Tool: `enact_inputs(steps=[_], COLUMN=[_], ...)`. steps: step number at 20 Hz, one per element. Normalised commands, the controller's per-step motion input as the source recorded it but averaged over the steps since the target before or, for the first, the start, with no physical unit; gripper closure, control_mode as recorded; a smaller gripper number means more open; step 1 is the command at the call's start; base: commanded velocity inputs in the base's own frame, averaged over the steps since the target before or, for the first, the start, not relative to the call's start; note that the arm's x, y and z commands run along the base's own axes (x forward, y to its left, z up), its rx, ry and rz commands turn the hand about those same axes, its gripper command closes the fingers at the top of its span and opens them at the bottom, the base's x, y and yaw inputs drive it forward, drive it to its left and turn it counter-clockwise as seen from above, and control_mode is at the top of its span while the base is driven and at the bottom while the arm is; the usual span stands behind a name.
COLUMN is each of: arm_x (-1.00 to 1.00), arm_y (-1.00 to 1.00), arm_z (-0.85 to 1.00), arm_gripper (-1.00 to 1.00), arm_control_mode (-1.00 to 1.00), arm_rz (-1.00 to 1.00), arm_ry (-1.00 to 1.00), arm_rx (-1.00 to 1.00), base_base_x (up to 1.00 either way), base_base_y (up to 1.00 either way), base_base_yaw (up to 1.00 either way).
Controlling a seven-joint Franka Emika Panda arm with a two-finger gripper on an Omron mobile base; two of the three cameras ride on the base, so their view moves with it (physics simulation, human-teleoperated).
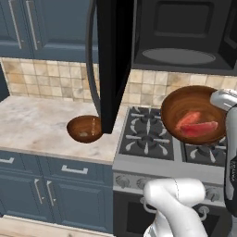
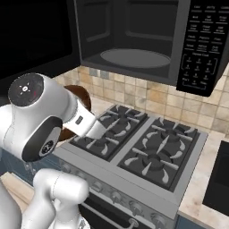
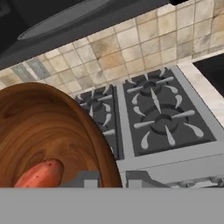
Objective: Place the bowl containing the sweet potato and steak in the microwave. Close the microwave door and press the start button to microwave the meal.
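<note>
The bowl (image 1: 196,115) hangs in the air above the stove (image 1: 152,139), tilted toward the camera, below the open microwave (image 1: 185,37). Inside it lie the steak (image 1: 200,128) and the sweet potato (image 1: 187,119). The gripper (image 3: 111,178) pinches the bowl's rim, one finger on each side of the wall. The microwave door (image 1: 113,60) stands swung wide open; a second wooden bowl (image 1: 84,128) sits on the counter (image 1: 37,122) just beside it
</note>
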Motion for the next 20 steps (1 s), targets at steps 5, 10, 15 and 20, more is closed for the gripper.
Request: enact_inputs(steps=[5, 10, 15, 20], arm_x=[0.00, 0.00, 0.00, 0.00], arm_y=[0.00, 0.00, 0.00, 0.00], arm_z=[0.20, 0.19, 0.19, 0.23], arm_gripper=[1.00, 1.00, 1.00, 1.00], arm_control_mode=[-1.00, -1.00, -1.00, -1.00], arm_rz=[-0.39, -0.30, -0.21, -0.07], arm_ry=[-0.03, -0.11, -0.05, -0.02], arm_rx=[0.04, 0.39, 0.46, 0.26], base_base_x=[0.00, 0.00, 0.00, 0.00], base_base_y=[0.00, 0.00, 0.00, 0.00], base_base_yaw=[0.00, 0.00, 0.00, 0.00])
